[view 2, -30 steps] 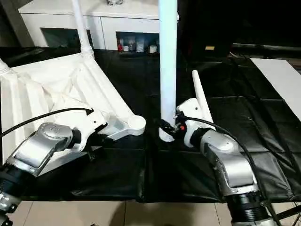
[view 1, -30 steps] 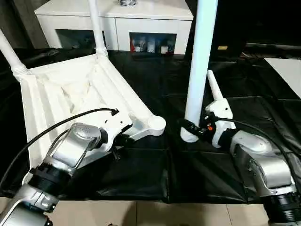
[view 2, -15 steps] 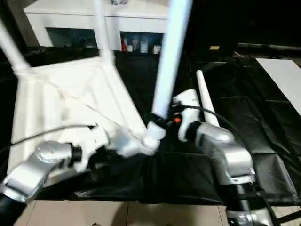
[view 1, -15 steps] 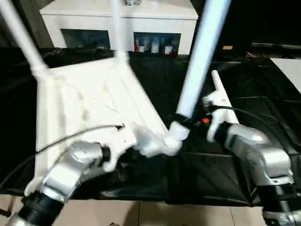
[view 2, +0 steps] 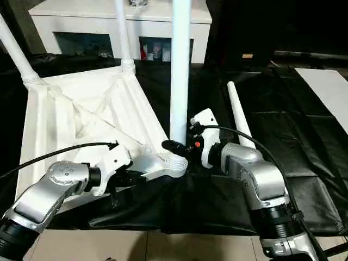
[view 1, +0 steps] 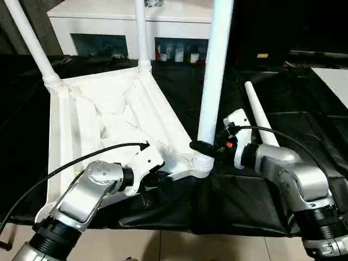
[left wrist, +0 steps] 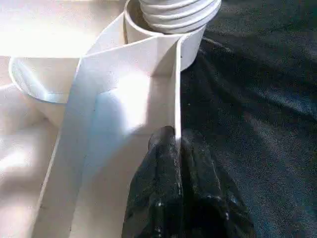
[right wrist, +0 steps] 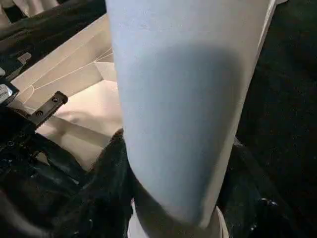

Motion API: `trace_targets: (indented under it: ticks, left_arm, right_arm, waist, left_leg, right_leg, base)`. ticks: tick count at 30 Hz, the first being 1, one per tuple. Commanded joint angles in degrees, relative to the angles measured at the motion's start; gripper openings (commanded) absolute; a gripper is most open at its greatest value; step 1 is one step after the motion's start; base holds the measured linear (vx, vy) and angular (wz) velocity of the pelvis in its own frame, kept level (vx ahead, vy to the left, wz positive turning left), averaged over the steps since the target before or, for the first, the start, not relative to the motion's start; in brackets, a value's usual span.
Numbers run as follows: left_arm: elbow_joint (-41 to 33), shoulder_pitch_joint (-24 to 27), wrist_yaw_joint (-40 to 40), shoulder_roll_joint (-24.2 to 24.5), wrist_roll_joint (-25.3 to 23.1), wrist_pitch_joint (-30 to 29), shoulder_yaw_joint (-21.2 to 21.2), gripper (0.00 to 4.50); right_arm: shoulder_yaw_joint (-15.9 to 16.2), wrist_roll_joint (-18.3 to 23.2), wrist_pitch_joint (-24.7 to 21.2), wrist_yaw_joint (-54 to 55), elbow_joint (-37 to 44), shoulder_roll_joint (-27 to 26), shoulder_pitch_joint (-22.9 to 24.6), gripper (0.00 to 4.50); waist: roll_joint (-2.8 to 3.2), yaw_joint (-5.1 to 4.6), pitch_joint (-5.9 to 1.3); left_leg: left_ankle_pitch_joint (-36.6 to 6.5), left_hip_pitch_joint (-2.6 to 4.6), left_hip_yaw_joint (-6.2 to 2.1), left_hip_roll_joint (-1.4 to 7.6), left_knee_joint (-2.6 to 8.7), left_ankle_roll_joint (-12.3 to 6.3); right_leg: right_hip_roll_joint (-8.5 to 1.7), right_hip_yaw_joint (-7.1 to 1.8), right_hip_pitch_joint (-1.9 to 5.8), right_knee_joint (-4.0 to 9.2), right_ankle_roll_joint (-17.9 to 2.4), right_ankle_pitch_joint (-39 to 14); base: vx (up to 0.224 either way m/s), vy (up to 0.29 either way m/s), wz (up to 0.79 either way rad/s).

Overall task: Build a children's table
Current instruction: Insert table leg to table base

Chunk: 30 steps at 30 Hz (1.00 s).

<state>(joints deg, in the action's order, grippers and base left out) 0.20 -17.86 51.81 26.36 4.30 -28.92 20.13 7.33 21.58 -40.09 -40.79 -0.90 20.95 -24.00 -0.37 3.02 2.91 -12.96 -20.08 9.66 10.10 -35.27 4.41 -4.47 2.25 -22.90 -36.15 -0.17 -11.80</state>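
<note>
The children's table's white tabletop (view 1: 109, 109) lies upside down on the black cloth, ribs up. Two legs (view 1: 30, 41) (view 1: 141, 32) stand in its far sockets. A third leg (view 1: 215, 70) stands upright with its threaded end (left wrist: 178, 10) in the near right corner socket (view 1: 202, 163). My right gripper (view 1: 204, 147) is shut on this leg just above the socket. My left gripper (view 1: 157, 176) is shut on the tabletop's thin rim wall (left wrist: 176, 89) just left of that socket. Another leg (view 1: 261, 111) lies loose on the cloth to the right.
A white cabinet with glass doors (view 1: 130, 22) stands behind the work. A flat white board (view 1: 334, 81) lies at the far right. The black cloth (view 1: 244, 206) ends at a front edge, with pale floor below it.
My right gripper has carried the upright leg leftward off the cloth and its lower end now sits in the near corner socket. The left gripper has kept its hold on the rim. The camera has shifted.
</note>
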Motion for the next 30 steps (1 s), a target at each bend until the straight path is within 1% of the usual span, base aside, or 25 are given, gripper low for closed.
trace_targets:
  ticks: [1,4,5,7,8,9,10,12,13,14,15,17,18,19,20,21,22,23,24,25,26,27,28,29,30]
  left_arm:
    - [0.8,-0.9,-1.1,-0.7,0.9,0.5,-1.9,0.00]
    - [0.8,-1.1,0.0,-0.4,1.2,0.8,-1.7,0.00]
    - [0.7,-1.1,0.3,-0.2,1.3,0.9,-1.5,0.00]
    - [0.7,-1.1,0.6,-0.2,1.5,0.9,-1.5,0.00]
    - [0.8,-1.2,0.8,-0.1,1.5,1.0,-1.3,0.00]
    - [0.8,-1.2,0.8,-0.1,1.5,1.0,-1.3,0.00]
    - [0.9,-1.2,0.9,-0.2,1.6,1.0,-1.3,0.00]
    - [1.2,-1.3,0.9,-0.2,1.4,1.2,-1.3,0.00]
    - [1.3,-1.3,0.5,-0.4,1.4,1.2,-1.6,0.00]
    - [1.3,-1.3,0.5,-0.4,1.4,1.2,-1.6,0.00]
    - [1.4,-1.3,0.3,-0.4,1.4,1.3,-1.7,0.00]
    - [1.5,-1.3,0.2,-0.5,1.4,1.2,-1.9,0.00]
    - [1.6,-1.4,-0.2,-0.6,1.5,1.2,-2.2,0.00]
    - [1.8,-1.5,-0.6,-0.7,1.4,1.3,-2.5,0.00]
    - [1.8,-1.5,-0.6,-0.7,1.4,1.3,-2.5,0.00]
    - [2.2,-1.7,-1.7,-0.8,1.2,1.6,-3.2,0.00]
    - [2.2,-1.7,-1.7,-0.8,1.2,1.6,-3.2,0.00]
    - [2.5,-1.9,-2.2,-1.0,1.3,1.7,-3.7,0.00]
    - [2.8,-2.1,-2.2,-1.0,1.2,1.9,-3.8,0.00]
    - [2.8,-2.1,-2.2,-1.0,1.2,1.9,-3.8,0.00]
    - [3.0,-2.3,-2.3,-1.0,1.2,1.9,-3.9,0.00]
    - [3.3,-2.5,-2.4,-1.0,1.2,2.0,-4.0,0.00]
    - [3.6,-2.7,-2.5,-1.1,1.2,2.0,-4.0,0.00]
    - [4.0,-3.0,-2.6,-1.2,1.1,2.3,-4.0,0.00]
    - [4.2,-3.2,-2.4,-1.2,1.1,2.4,-3.9,0.00]
  right_arm:
    - [0.8,-1.4,-1.4,-0.1,-1.9,0.6,0.1,1.88]
    - [0.4,-1.2,-0.9,0.4,-4.9,-0.8,-0.2,1.88]
    - [0.4,-1.1,-0.6,0.4,-5.7,-1.2,-0.4,1.88]
    - [-0.2,-1.2,0.5,1.0,-8.6,-2.4,-1.0,1.88]
    - [-0.6,-1.1,1.2,1.3,-10.3,-3.1,-1.3,1.88]
    - [-0.6,-1.1,1.2,1.3,-10.3,-3.1,-1.3,1.88]
    - [-1.1,-1.3,2.5,1.7,-13.0,-3.8,-1.8,1.88]
    - [-2.0,-1.7,5.0,2.2,-17.3,-4.7,-2.0,1.88]
    - [-2.3,-1.8,6.1,2.2,-18.2,-4.9,-1.6,1.88]
    - [-2.3,-1.8,6.1,2.2,-18.2,-4.9,-1.6,1.88]
    - [-2.9,-1.2,6.9,1.8,-18.3,-5.1,-0.6,1.88]
    - [-3.1,-1.1,7.1,1.7,-18.1,-5.2,-0.3,1.87]
    - [-3.7,-0.6,7.7,1.6,-17.8,-5.4,0.6,1.87]
    - [-4.7,0.4,8.3,1.5,-16.8,-5.9,2.3,1.87]
    - [-4.7,0.4,8.3,1.5,-16.8,-5.9,2.3,1.87]
    - [-6.8,1.9,11.3,1.5,-14.0,-7.4,7.3,1.87]
    - [-6.8,1.9,11.3,1.5,-14.0,-7.4,7.3,1.87]
    - [-7.4,2.3,12.6,1.5,-13.1,-8.0,9.2,1.87]
    - [-7.7,2.2,14.8,1.7,-12.5,-8.6,10.9,1.87]
    - [-7.7,2.2,14.8,1.7,-12.5,-8.6,10.9,1.87]
    - [-7.8,2.1,16.1,1.9,-12.0,-8.9,12.0,1.87]
    - [-7.7,1.9,17.5,1.8,-11.7,-8.9,12.7,1.86]
    - [-7.4,1.5,19.3,1.6,-11.3,-8.9,13.6,1.86]
    - [-7.3,1.0,20.6,1.8,-10.5,-8.9,14.2,1.86]
    - [-7.0,0.3,21.4,1.9,-9.7,-8.8,14.9,1.86]
  waist:
    - [-0.87,-0.18,-3.03]
    - [-0.79,-0.26,-3.09]
    - [-0.42,-0.22,-3.11]
    - [-0.54,-0.34,-3.09]
    - [-0.48,-0.33,-3.20]
    - [-0.51,-0.48,-3.11]
    - [-0.51,-0.43,-3.18]
    - [-0.55,-0.67,-3.12]
    - [-0.69,-0.77,-3.04]
    - [-0.64,-0.75,-3.05]
    - [-0.88,-0.80,-3.05]
    - [-0.79,-0.87,-2.96]
    - [-0.84,-0.96,-2.96]
    - [-1.05,-0.92,-2.96]
    - [-0.94,-0.77,-2.99]
    - [-0.96,-0.70,-3.02]
    - [-0.69,-0.36,-3.11]
    - [-0.83,-0.36,-3.15]
    - [-0.52,-0.23,-3.26]
    - [-0.68,-0.30,-3.18]
    - [-0.44,-0.19,-3.14]
    - [-0.53,-0.24,-3.13]
    - [-0.58,-0.16,-3.03]
    - [-0.61,-0.19,-2.96]
    - [-0.16,-0.19,-2.88]
  left_leg:
    - [-4.5,-0.36,-0.33,2.27,4.60,-1.85]
    - [-4.8,-0.36,-0.35,2.25,4.60,-1.71]
    - [-4.8,-0.28,-0.37,2.26,4.59,-1.59]
    - [-4.9,-0.40,-0.37,2.25,4.65,-1.53]
    - [-5.1,-0.31,-0.34,2.26,4.58,-1.47]
    - [-5.3,-0.38,-0.33,2.19,4.62,-1.42]
    - [-5.5,-0.23,-0.35,2.29,4.62,-1.29]
    - [-6.4,-0.31,-0.38,2.31,4.69,-1.14]
    - [-6.9,-0.30,-0.40,2.33,4.79,-1.07]
    - [-7.3,-0.25,-0.41,2.37,4.81,-0.98]
    - [-7.5,-0.32,-0.44,2.36,4.84,-1.00]
    - [-8.2,-0.22,-0.45,2.39,4.92,-0.89]
    - [-8.9,-0.27,-0.50,2.42,5.01,-0.77]
    - [-9.6,-0.08,-0.47,2.46,5.03,-0.76]
    - [-9.6,0.00,-0.44,2.50,5.02,-0.82]
    - [-9.2,-0.13,-0.49,2.54,5.09,-0.90]
    - [-8.8,0.02,-0.40,2.66,5.09,-1.05]
    - [-8.5,-0.08,-0.50,2.67,5.14,-1.00]
    - [-8.0,-0.24,-0.61,2.62,5.25,-1.03]
    - [-8.2,-0.13,-0.47,2.61,5.20,-1.18]
    - [-8.5,-0.33,-0.56,2.54,5.27,-1.18]
    - [-8.9,-0.23,-0.51,2.53,5.30,-1.14]
    - [-10.5,-0.11,-0.50,2.55,5.36,-1.00]
    - [-10.9,-0.16,-0.50,2.50,5.39,-0.93]
    - [-12.2,-0.03,-0.56,2.55,5.54,-0.62]
  right_leg:
    - [-3.06,-2.56,2.66,4.56,-10.6,-11.4]
    - [-3.11,-2.52,2.62,4.56,-11.0,-11.5]
    - [-3.08,-2.51,2.57,4.50,-11.1,-11.3]
    - [-3.04,-2.50,2.66,4.48,-11.5,-10.5]
    - [-3.11,-2.49,2.61,4.46,-11.7,-10.5]
    - [-3.05,-2.49,2.58,4.50,-11.8,-10.8]
    - [-3.10,-2.46,2.61,4.52,-11.9,-10.8]
    - [-3.21,-2.45,2.59,4.60,-12.2,-11.5]
    - [-3.08,-2.40,2.61,4.70,-12.0,-12.1]
    - [-3.15,-2.42,2.59,4.72,-11.9,-12.5]
    - [-3.18,-2.43,2.66,4.75,-11.5,-13.3]
    - [-3.16,-2.45,2.49,4.96,-11.1,-14.4]
    - [-3.16,-2.45,2.51,5.04,-10.8,-15.2]
    - [-3.17,-2.48,2.29,5.21,-10.4,-16.2]
    - [-3.21,-2.55,2.23,5.26,-10.3,-16.2]
    - [-3.20,-2.56,2.32,5.16,-10.2,-15.4]
    - [-3.26,-2.62,2.16,5.21,-10.1,-13.9]
    - [-3.23,-2.55,2.27,5.03,-10.3,-13.1]
    - [-3.15,-2.45,2.48,4.80,-10.4,-11.7]
    - [-3.08,-2.46,2.23,4.98,-10.5,-11.6]
    - [-3.17,-2.47,2.48,4.91,-10.7,-11.9]
    - [-3.09,-2.46,2.38,5.04,-10.7,-12.5]
    - [-3.22,-2.52,2.24,5.38,-10.1,-15.3]
    - [-3.25,-2.54,2.23,5.50,-9.9,-16.2]
    - [-3.20,-2.51,2.05,5.80,-9.3,-18.0]
  base:
    - [0.000,0.000,0.00]
    - [0.000,0.000,0.00]
    - [0.000,0.000,0.00]
    - [0.000,0.000,0.00]
    - [0.000,0.000,0.00]
    - [0.000,0.000,0.00]
    - [0.000,0.000,0.00]
    - [0.000,0.000,0.00]
    - [0.000,0.000,0.00]
    - [0.000,0.000,0.00]
    - [0.000,0.000,0.00]
    - [0.000,0.000,0.00]
    - [0.000,0.000,0.00]
    - [0.000,0.000,0.00]
    - [0.000,0.000,0.00]
    - [0.000,0.000,0.00]
    - [0.000,0.000,0.00]
    - [0.000,0.000,0.00]
    - [0.000,0.000,0.00]
    - [0.000,0.000,0.00]
    - [0.000,0.000,0.00]
    - [0.000,0.000,0.00]
    - [0.000,0.000,0.00]
    - [0.000,0.000,0.00]
    - [0.000,0.000,0.00]
